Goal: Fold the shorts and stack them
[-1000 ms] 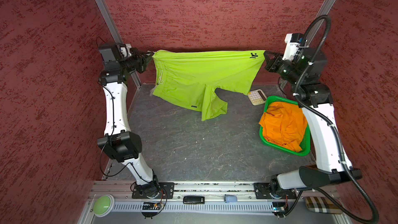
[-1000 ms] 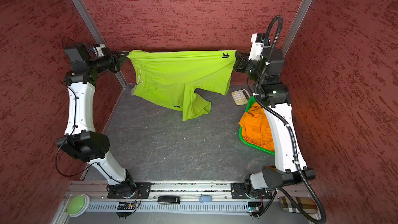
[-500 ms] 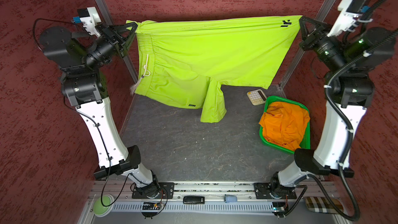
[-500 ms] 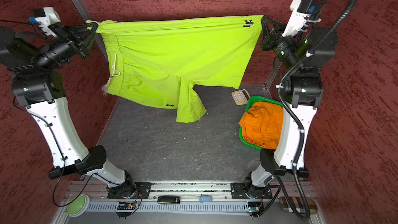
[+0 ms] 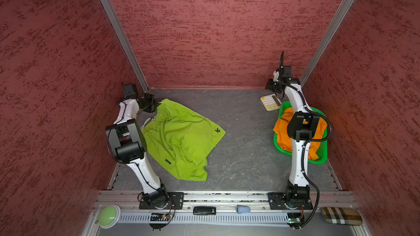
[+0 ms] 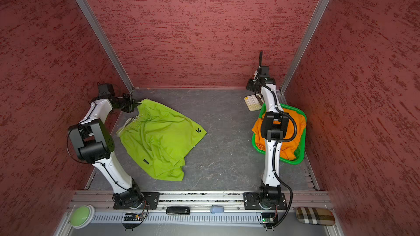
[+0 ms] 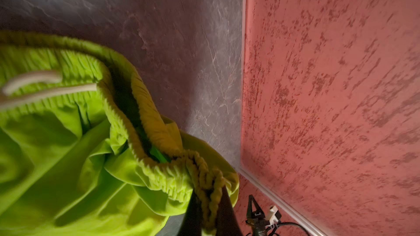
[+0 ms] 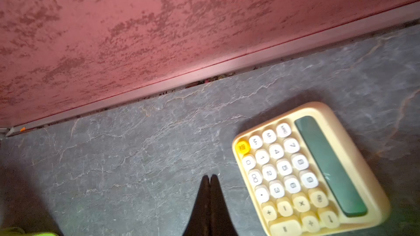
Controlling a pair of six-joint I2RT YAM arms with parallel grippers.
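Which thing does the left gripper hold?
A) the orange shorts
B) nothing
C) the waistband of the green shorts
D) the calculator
C: the left wrist view shows the left gripper shut on the gathered waistband of the green shorts.

Robot lab booth, red textured walls [image 5: 204,30]

Crumpled shorts [image 5: 181,137] lie on the left of the tabletop [image 5: 245,146]. On the right, a basket [image 5: 318,161] holds more shorts [image 5: 281,132]; a calculator [image 5: 269,103] sits just behind it, near the back wall [image 5: 216,42].
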